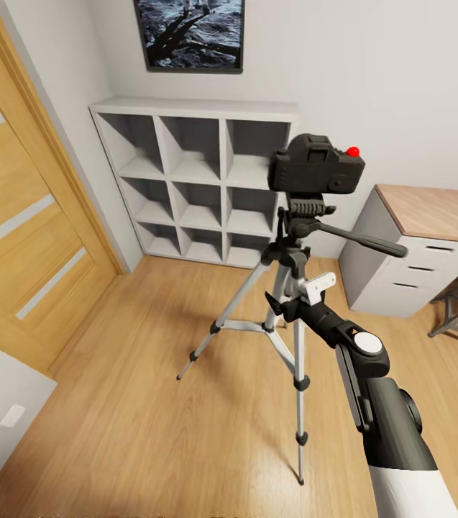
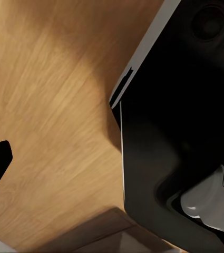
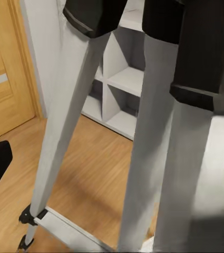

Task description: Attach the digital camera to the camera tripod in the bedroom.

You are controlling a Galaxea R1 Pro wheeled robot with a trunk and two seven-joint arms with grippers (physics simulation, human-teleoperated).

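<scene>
Bright, even light, soft shadows on the wood floor (image 1: 149, 432) (wrist views slightly blurred up close).

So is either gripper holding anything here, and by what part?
Nothing is visibly held. The camera sits on the tripod head; the right gripper is beside the upper legs, its jaw state unclear.

The camera tripod (image 1: 288, 316) stands on the floor (image 1: 149, 403) at the middle of the head view, with the digital camera (image 1: 317, 167) sitting on its head and the pan handle (image 1: 362, 241) reaching out toward four o'clock. Behind it at eleven o'clock the cube shelf (image 1: 196, 180) stands against the wall below a picture (image 1: 190, 34), the door (image 1: 20, 216) lies at nine o'clock, and a desk with drawers (image 1: 415, 252) lies at three o'clock. The right gripper (image 1: 308, 295) comes in from five o'clock, just beside the tripod's upper legs (image 3: 64, 126), with the shelf (image 3: 123, 79) beyond them.
</scene>
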